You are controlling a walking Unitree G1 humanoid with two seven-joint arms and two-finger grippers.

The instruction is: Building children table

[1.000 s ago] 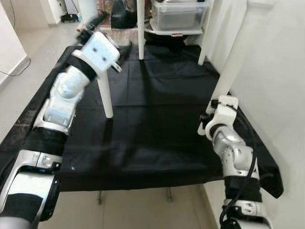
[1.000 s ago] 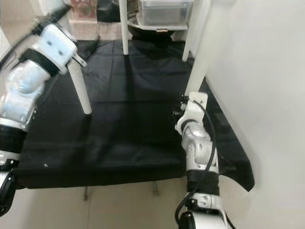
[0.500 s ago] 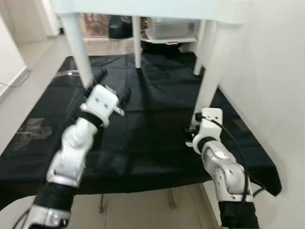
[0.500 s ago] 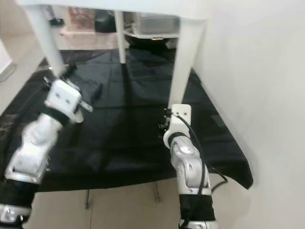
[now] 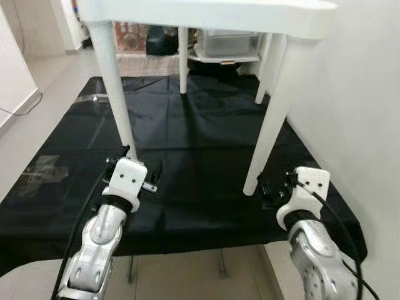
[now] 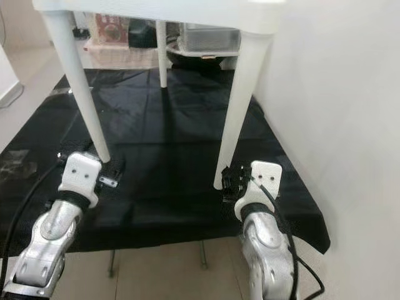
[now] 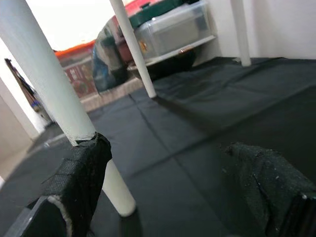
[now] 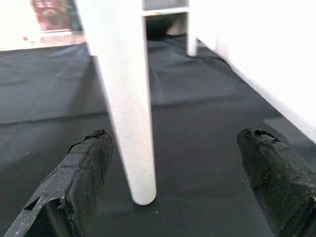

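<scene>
A white children's table (image 5: pixel 206 12) stands upright on a black cloth (image 5: pixel 200 144), with its top at the upper edge of the eye views. My left gripper (image 7: pixel 168 148) is open beside the lower part of the front left leg (image 5: pixel 115 94). One of its fingers (image 7: pixel 81 173) sits close against that leg (image 7: pixel 59 98). My right gripper (image 8: pixel 173 136) is open just in front of the lower part of the front right leg (image 5: pixel 269 125). That leg (image 8: pixel 128 108) stands between the black fingers (image 8: pixel 84 168), nearer one of them, and nothing is gripped.
A white wall (image 5: pixel 362 94) runs close along the right. Behind the table, a clear storage box (image 5: pixel 228 44) sits on a low shelf. The cloth's front edge (image 5: pixel 187 240) hangs just before me, with thin metal legs (image 5: pixel 222 269) under it. Pale floor (image 5: pixel 37 94) lies to the left.
The camera has tilted up, bringing the tabletop into view. My left gripper came down from high on the front left leg to its lower part. The right gripper drew back slightly from its leg.
</scene>
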